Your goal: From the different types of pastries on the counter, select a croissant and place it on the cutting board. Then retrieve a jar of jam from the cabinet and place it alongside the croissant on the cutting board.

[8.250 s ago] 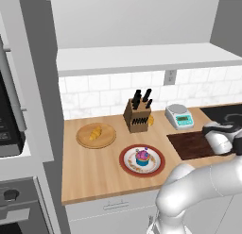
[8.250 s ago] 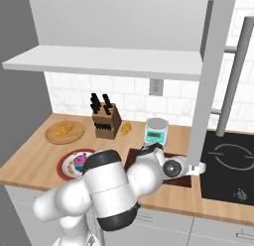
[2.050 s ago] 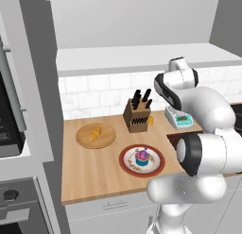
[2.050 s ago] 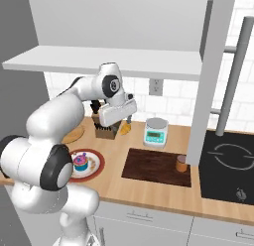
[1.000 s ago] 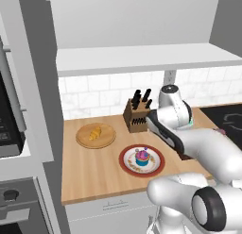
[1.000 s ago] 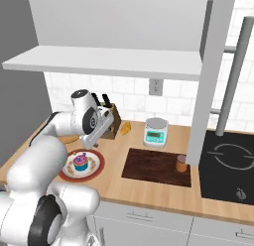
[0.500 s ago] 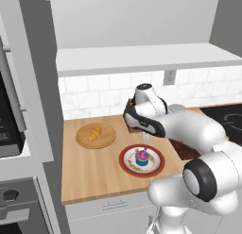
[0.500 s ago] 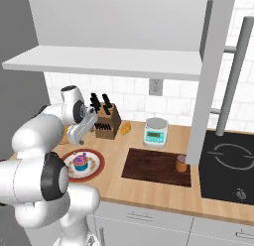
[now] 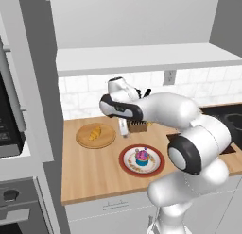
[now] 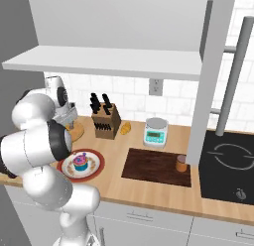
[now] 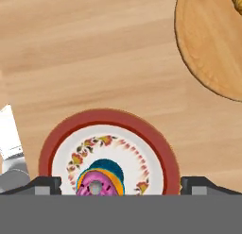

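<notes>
While the croissant (image 9: 96, 132) is left on the round board (image 9: 84, 139), no pastry has been moved; the jam jar (image 10: 181, 163) is seen on the cutting board (image 10: 156, 166). The gripper (image 9: 123, 128) is held spread, empty (nearby).

A pink-and-blue cupcake (image 11: 100, 181) sat on a red-rimmed plate (image 11: 156, 144) on the counter (image 11: 85, 58), near a round wooden board (image 11: 208, 54).

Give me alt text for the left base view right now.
The white arm's open gripper hangs over the wooden counter, between a round board holding a croissant and a red-rimmed plate with a frosted cupcake. A knife block sits behind.
</notes>
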